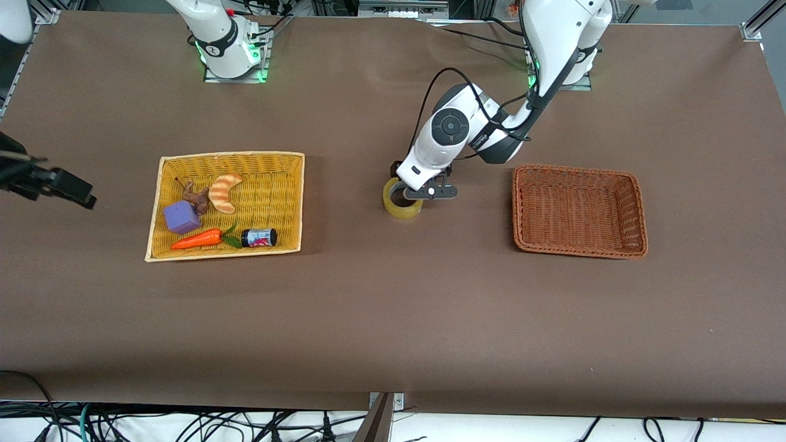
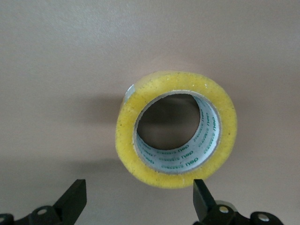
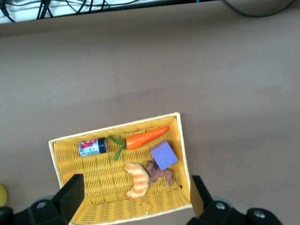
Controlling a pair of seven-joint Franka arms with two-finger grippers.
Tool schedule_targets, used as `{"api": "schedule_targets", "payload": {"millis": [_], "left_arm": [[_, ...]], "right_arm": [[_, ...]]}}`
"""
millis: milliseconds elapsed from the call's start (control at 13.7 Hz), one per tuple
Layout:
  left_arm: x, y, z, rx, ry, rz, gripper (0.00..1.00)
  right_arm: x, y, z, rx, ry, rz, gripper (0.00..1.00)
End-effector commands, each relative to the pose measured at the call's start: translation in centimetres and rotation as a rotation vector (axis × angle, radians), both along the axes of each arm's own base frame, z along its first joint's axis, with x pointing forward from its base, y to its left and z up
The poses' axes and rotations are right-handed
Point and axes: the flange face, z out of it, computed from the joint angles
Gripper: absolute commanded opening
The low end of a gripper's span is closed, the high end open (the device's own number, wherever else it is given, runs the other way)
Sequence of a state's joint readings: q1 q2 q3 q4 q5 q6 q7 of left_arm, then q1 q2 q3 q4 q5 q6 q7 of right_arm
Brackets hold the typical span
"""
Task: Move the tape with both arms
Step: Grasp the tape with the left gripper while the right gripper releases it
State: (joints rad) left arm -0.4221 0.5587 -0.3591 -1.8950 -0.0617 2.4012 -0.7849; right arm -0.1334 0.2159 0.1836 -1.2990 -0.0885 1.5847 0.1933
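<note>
The tape [image 1: 402, 206] is a yellowish roll with a grey core. It lies flat on the table, hole upward, midway between the two baskets. My left gripper [image 1: 428, 191] hangs low over the tape's rim on the side toward the left arm's end. In the left wrist view the tape [image 2: 176, 178] lies just past my left gripper [image 2: 138, 188], which is open and empty, its fingers clear of the roll. My right gripper [image 1: 61, 184] is up in the air at the right arm's end of the table. It is open and empty [image 3: 136, 185], looking down on the yellow basket [image 3: 117, 127].
The yellow basket [image 1: 233, 156] holds a striped croissant toy [image 1: 225, 192], a purple cube [image 1: 181, 217], a carrot [image 1: 198, 239], a small can [image 1: 258, 237] and a brown animal toy [image 1: 198, 197]. An empty brown wicker basket [image 1: 577, 169] stands toward the left arm's end.
</note>
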Motion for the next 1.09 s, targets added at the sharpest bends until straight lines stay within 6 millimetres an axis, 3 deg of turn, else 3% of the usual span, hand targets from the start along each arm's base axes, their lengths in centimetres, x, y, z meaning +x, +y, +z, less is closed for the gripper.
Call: {"api": "schedule_targets", "payload": {"millis": [0,146,218,364,583,655,1019], "left_arm": [[0.8,0.2,-0.7,0.003,-0.011,0.034,1.00],[1.0,0.2,-1.0,0.004,-0.007,0.046,1.00],[1.0,0.3,-1.7,0.009,-0.001,0.062,0.97],[1.3,0.1,-2.6,-0.009,-0.039,0.079,0.79],[0.7,-0.2,-3.4,-0.008,-0.036,0.072,0.00],[0.9,0.0,-2.7,-0.002,-0.038,0.068,0.00],[3.3,4.2,4.4,0.062,-0.018,0.078,0.00]], "right_arm": [[-3.5,0.2,0.2,-0.021,-0.004,0.032,1.00],[-3.9,-3.0,0.4,-0.008,0.005,0.082,1.00],[-4.1,-3.5,0.3,0.043,0.020,0.104,1.00],[-4.9,-3.5,-0.1,0.062,0.032,0.102,1.00],[-3.8,-3.3,-1.4,0.072,0.062,0.107,1.00],[-3.6,-3.3,-1.5,0.065,0.066,0.109,1.00],[-2.7,-2.3,-2.2,0.038,0.051,0.119,1.00]]}}
